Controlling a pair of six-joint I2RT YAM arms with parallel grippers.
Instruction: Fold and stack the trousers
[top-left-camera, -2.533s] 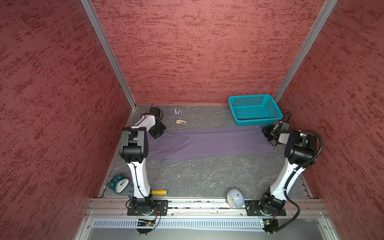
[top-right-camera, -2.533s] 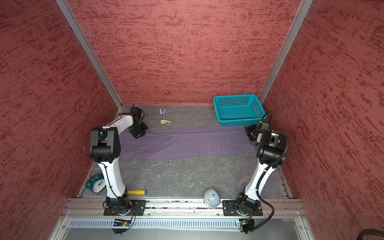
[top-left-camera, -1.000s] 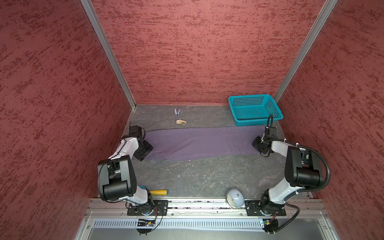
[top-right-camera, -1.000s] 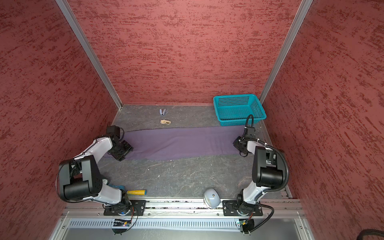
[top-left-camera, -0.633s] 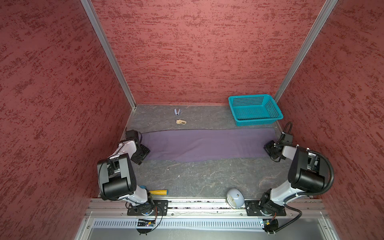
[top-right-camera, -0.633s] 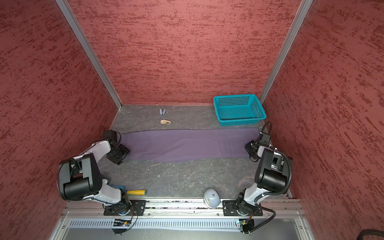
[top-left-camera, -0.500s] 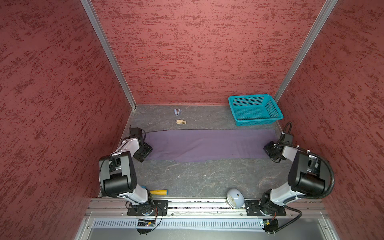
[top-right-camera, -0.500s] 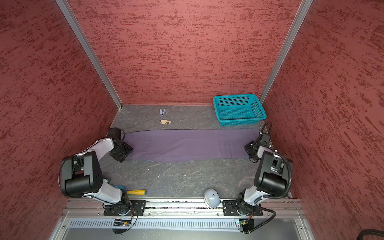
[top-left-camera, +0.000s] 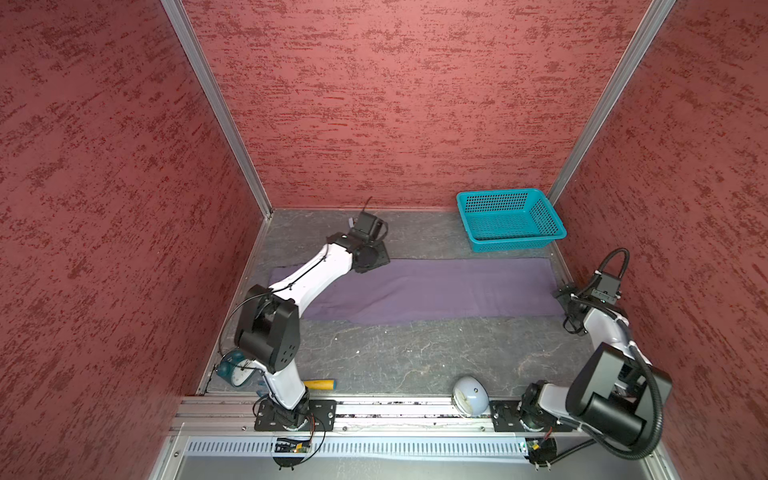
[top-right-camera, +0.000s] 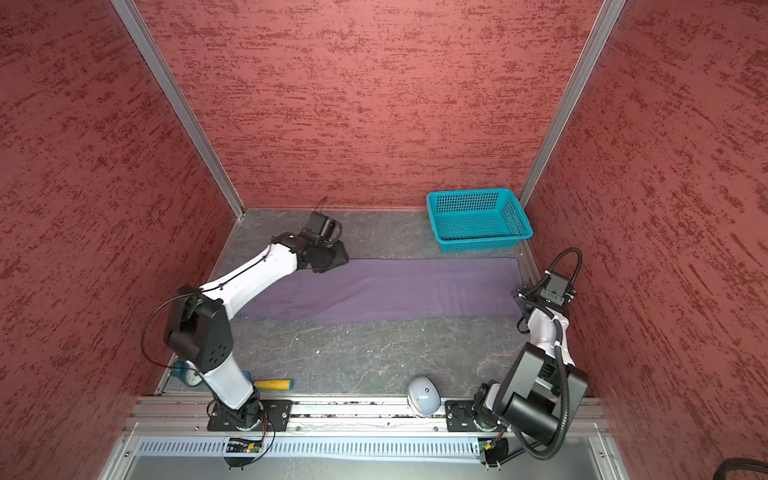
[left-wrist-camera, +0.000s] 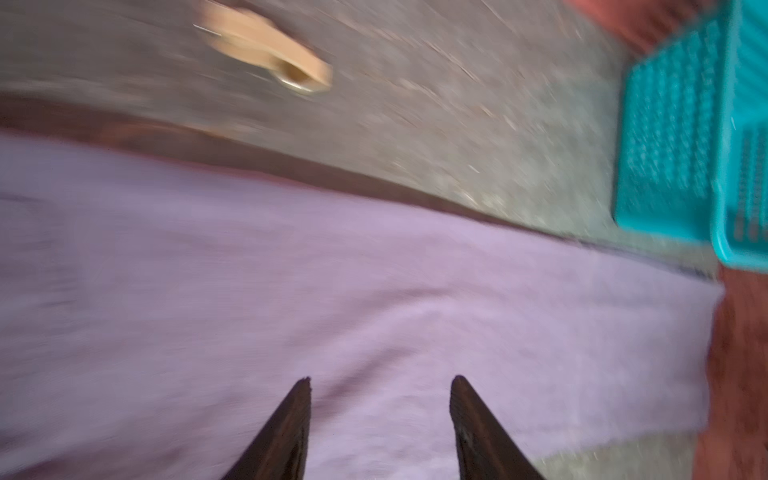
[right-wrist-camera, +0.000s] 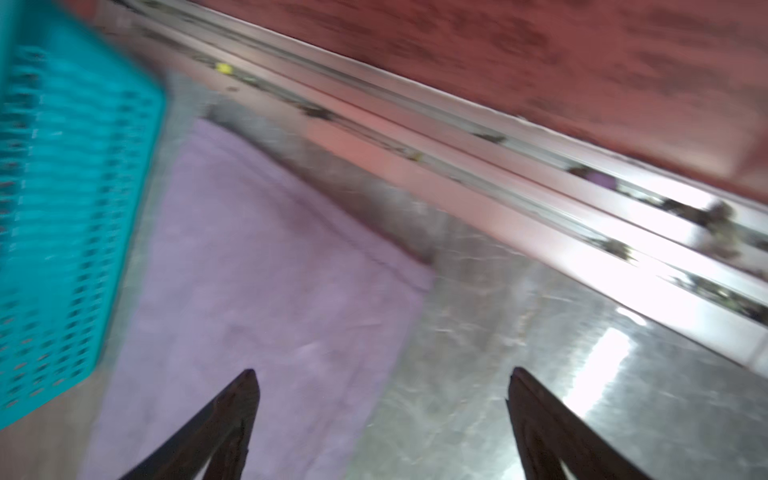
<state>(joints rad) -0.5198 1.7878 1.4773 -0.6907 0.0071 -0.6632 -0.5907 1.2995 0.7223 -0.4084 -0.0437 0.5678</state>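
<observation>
left tool (left-wrist-camera: 380, 379) has swung from the left end of the trousers (top-left-camera: 436, 291) to their upper edge, centre-left of frame; jaws half-wide, empty. right tool (right-wrist-camera: 382, 370) wide, empty. trousers flat across mid-frame on worktop (top-left-camera: 395, 353). next fold, likely: pinch all layers, align edges.

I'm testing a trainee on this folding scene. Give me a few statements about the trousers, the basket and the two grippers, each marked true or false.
1. The trousers lie in a long strip across the table. True.
2. The trousers are in the basket. False: the basket is empty and the trousers lie on the table in front of it.
3. The right gripper is open and holds nothing. True.
4. The left gripper is clamped on the cloth. False: its jaws stand apart, with no cloth between them.
</observation>
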